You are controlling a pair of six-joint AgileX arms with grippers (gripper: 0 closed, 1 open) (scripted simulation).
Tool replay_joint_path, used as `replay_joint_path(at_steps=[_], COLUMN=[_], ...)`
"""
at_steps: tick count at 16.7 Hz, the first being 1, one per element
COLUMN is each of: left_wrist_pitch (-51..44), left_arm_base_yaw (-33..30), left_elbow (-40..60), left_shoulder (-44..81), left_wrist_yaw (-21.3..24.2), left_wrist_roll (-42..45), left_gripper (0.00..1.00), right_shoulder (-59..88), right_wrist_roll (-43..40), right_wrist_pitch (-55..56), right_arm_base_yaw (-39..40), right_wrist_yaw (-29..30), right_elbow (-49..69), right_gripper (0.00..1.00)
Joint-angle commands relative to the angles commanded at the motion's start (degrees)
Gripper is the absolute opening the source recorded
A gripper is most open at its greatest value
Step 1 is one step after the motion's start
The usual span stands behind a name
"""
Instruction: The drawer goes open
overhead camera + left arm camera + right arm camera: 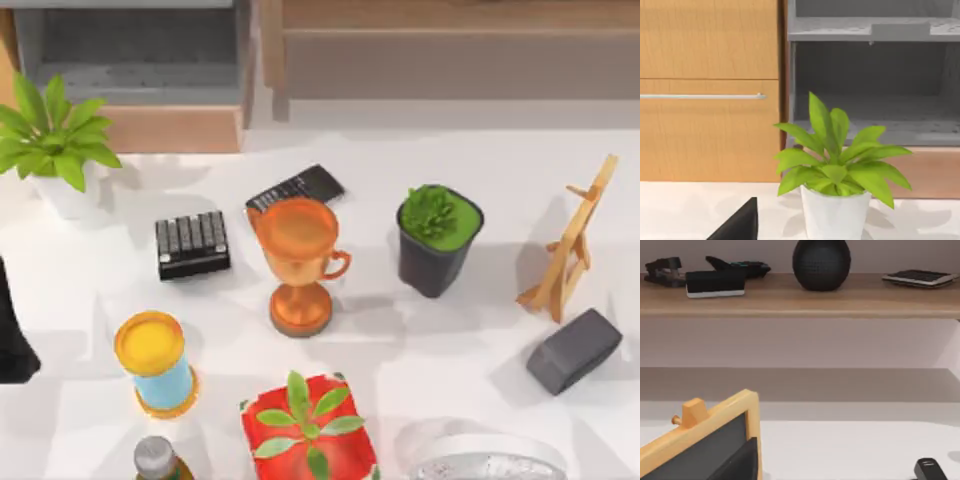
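Grey-lined shelf compartment stands open (front partly cropped, plant-hidden).

My left arm (14,335) sits parked at the table's left edge.

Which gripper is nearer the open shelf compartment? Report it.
Left. The left gripper faces the white potted plant, with the compartment right behind it; the right gripper is by the easel on the table's right side, far off.

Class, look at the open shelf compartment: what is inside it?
The shelf compartment shows bare grey speckled floor and walls, with nothing lying on the visible part. The white-potted plant hides its near front in the left wrist view.
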Motion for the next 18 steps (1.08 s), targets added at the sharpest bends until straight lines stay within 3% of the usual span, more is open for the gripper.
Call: replay_joint_path(at_steps=[3, 5, 14, 18], left_wrist_pitch=[0.7, 3.0, 16.2, 21.5], left_arm_base_yaw=[-0.8, -4.0, -29.9, -39.0], left_elbow=[0.8, 3.4, 19.3, 25.5], left_shoulder=[0.8, 3.9, 36.8, 47.3], left_wrist_yaw=[-0.8, -4.0, -29.7, -38.7], left_wrist_roll=[0.1, 0.2, 0.6, 0.8], left_gripper=[1.00, 1.00, 1.00, 1.00], right_shoulder=[0.0, 0.0, 0.0, 0.0], right_wrist_roll=[0.0, 0.0, 0.0, 0.0], right_wrist_pitch=[0.0, 0.0, 0.0, 0.0], right_arm_base_yaw=[0.0, 0.0, 0.0, 0.0], right_wrist_yaw=[0.0, 0.0, 0.0, 0.0], right_elbow=[0.0, 0.0, 0.0, 0.0], right_gripper=[1.00, 1.00, 1.00, 1.00])
